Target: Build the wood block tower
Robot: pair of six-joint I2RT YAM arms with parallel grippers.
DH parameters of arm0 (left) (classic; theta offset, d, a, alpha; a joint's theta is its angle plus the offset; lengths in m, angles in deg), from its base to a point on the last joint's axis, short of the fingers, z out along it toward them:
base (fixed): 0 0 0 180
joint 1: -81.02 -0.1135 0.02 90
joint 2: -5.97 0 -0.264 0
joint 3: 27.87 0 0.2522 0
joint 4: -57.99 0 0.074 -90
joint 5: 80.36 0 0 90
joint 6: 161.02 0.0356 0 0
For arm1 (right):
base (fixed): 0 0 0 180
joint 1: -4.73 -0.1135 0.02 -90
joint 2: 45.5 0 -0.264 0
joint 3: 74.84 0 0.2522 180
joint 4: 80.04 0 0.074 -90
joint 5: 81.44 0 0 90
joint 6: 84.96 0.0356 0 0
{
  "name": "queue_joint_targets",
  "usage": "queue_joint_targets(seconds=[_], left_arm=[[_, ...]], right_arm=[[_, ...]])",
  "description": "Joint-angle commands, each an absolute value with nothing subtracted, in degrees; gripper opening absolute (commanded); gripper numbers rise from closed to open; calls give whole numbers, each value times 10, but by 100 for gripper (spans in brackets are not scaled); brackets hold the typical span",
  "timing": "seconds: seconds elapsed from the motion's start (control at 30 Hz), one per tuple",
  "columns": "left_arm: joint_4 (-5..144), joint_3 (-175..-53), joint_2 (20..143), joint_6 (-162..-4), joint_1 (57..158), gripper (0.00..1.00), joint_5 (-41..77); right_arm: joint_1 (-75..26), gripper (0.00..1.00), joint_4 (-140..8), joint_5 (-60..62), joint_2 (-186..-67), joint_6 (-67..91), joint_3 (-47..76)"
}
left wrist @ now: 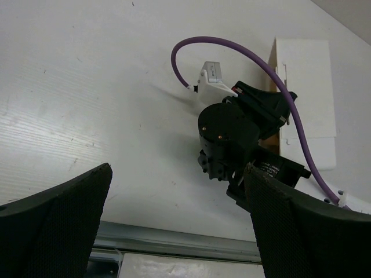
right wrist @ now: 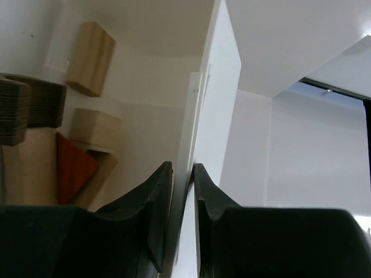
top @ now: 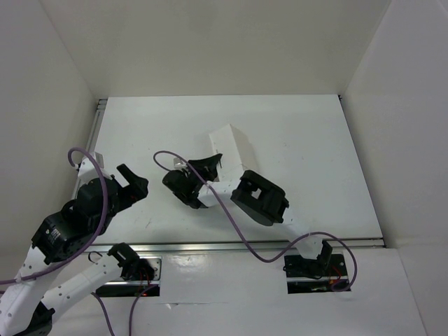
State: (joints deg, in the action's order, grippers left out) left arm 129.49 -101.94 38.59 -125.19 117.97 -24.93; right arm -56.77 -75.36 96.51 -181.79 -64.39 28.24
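the right gripper (right wrist: 183,168) stands narrow, its two black fingers (right wrist: 155,197) astride the thin side wall of the white tray (right wrist: 223,69); the wall runs up between them and both fingers lie close against it, so the pincer holds the tray by that wall; seen from above, this gripper meets the tray at the tray's near-left edge, and the tray sits askew on the white table (top: 308,140), one long side face turned toward the camera.

the wooden pieces (right wrist: 75,133) are inside the tray, on the side of the gripped wall away from the open table, lying loose and unstacked; a light tan block (right wrist: 90,58) lies farthest from the fingers; nearer is a second tan block (right wrist: 95,127); just below it a reddish-orange wedge (right wrist: 72,168) rests against a long tan bar (right wrist: 23,171); above that bar a ridged dark brown piece (right wrist: 23,107) shows at the picture's edge, partly cut off; whether the second block and the wedge touch i cannot tell.

the left gripper (left wrist: 178,167) is spread wide and holds nothing; it hangs over bare table well to the left of the tray, its fingers pointing toward the tray; from its wrist camera the right arm's black wrist (left wrist: 229,130) stands between it and the tray, with a purple cable (left wrist: 232,49) arching over that wrist.
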Motion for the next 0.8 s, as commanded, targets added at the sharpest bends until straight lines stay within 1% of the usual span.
queue_joint_targets(seconds=[0.0,0.3,0.43,0.77], left_arm=[[1295,-1022,380,-1255,1181,100,-248],[1290,-1017,380,-1255,1181,100,-248],[1290,-1017,380,-1255,1181,100,-248],[1284,-1011,375,-1260,1181,100,-248]], right_arm=[[-549,0,-708,820,-1866,-543,255],[-549,0,-723,826,-1842,-548,262],[-549,0,-712,831,-1801,-523,281],[-524,0,-720,832,-1694,-528,312]])
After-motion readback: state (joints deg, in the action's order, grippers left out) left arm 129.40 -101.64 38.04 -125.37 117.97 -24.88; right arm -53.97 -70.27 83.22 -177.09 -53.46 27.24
